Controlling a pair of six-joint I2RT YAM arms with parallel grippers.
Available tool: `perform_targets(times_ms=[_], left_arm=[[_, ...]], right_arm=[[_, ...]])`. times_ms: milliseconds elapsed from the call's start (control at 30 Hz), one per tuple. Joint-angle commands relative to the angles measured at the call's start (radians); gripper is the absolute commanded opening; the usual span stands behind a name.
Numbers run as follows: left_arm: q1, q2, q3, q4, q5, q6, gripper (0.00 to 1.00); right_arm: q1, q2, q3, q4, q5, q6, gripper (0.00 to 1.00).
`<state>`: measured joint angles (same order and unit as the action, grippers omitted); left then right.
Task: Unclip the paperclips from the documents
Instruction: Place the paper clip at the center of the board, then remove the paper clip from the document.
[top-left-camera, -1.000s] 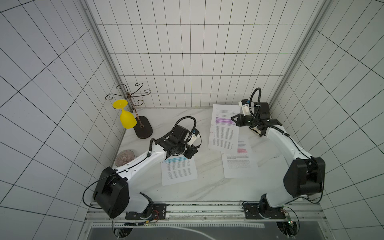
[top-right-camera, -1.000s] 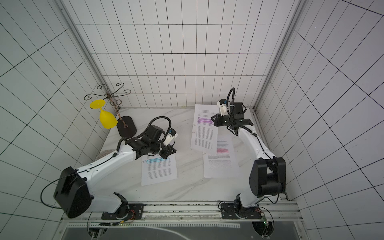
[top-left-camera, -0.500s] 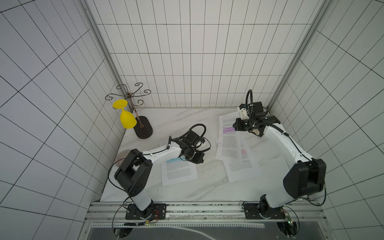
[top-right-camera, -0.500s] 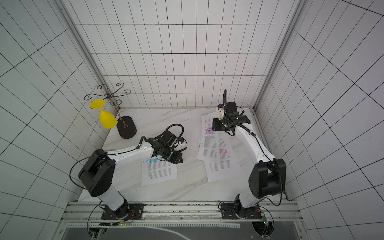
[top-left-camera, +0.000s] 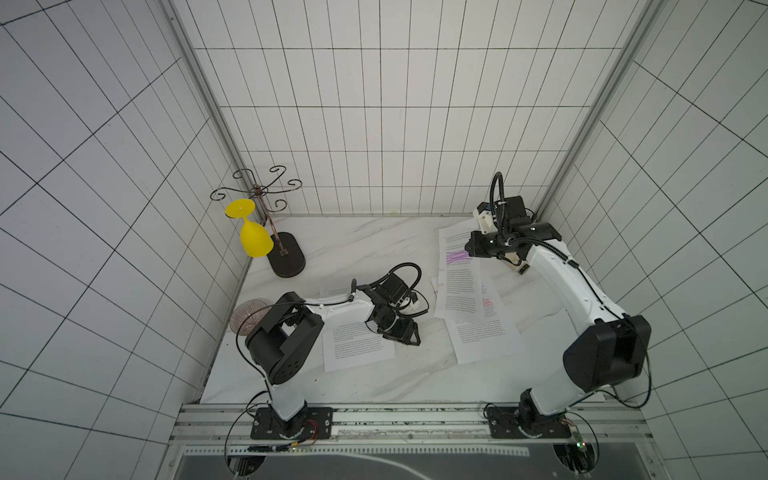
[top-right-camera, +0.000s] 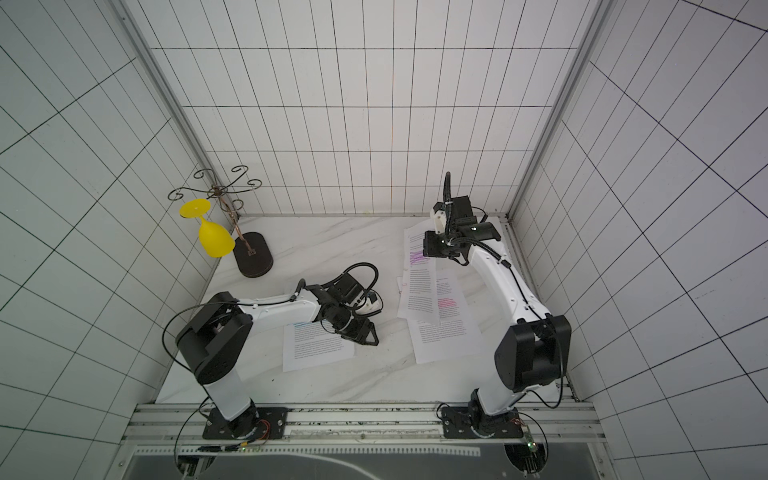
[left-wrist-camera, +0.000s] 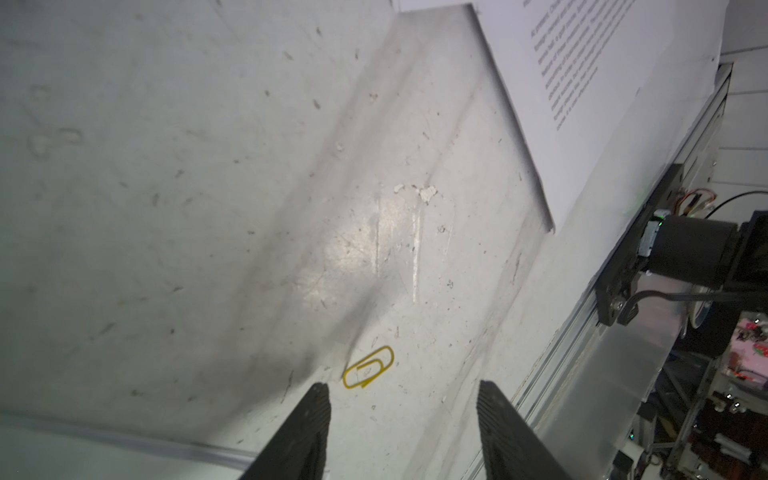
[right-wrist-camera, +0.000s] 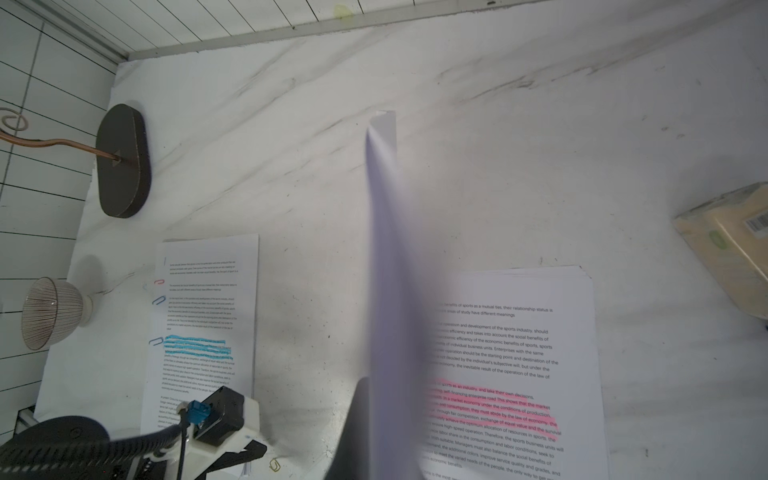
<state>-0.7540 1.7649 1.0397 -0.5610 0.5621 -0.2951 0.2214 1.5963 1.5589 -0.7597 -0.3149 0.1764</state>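
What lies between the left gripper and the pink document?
A loose yellow paperclip, just ahead of the open left gripper. Past it, there is only bare table up to the pink document. The left wrist view shows this.

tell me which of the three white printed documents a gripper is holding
The white printed document with the purple highlighter band, pinched by the right gripper. The pink-banded document and the blue-banded document lie flat on the table, ungripped.

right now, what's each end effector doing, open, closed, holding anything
Left end effector: open, empty; a yellow paperclip lies loose just ahead of its tips.
Right end effector: closed on the purple-highlighted document.
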Motion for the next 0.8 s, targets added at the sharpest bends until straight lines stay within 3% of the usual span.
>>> perform_targets(times_ms=[0, 100, 267, 367, 467, 667, 767], left_arm=[[-0.001, -0.02, -0.005, 0.001, -0.006, 0.007, 0.74], [-0.002, -0.058, 0.023, -0.049, -0.045, 0.036, 0.81], [0.009, -0.128, 0.099, -0.118, -0.111, 0.11, 0.81], [0.069, -0.187, 0.138, -0.094, -0.118, 0.153, 0.8], [0.18, -0.257, 0.13, 0.032, -0.033, 0.166, 0.8], [0.339, -0.338, 0.016, 0.476, 0.113, 0.166, 0.8], [0.364, -0.3, 0.061, 0.498, 0.149, 0.151, 0.8]], right_arm=[[0.015, 0.004, 0.135, -0.058, -0.069, -0.057, 0.0], [0.016, -0.005, 0.154, -0.094, -0.074, -0.079, 0.0], [0.02, -0.029, 0.151, -0.124, -0.175, -0.129, 0.0], [0.032, -0.058, 0.14, -0.125, -0.213, -0.158, 0.0], [0.043, -0.09, 0.132, -0.118, -0.234, -0.184, 0.0], [0.054, -0.149, 0.122, -0.09, -0.291, -0.218, 0.0], [0.061, -0.157, 0.126, -0.096, -0.321, -0.22, 0.0]])
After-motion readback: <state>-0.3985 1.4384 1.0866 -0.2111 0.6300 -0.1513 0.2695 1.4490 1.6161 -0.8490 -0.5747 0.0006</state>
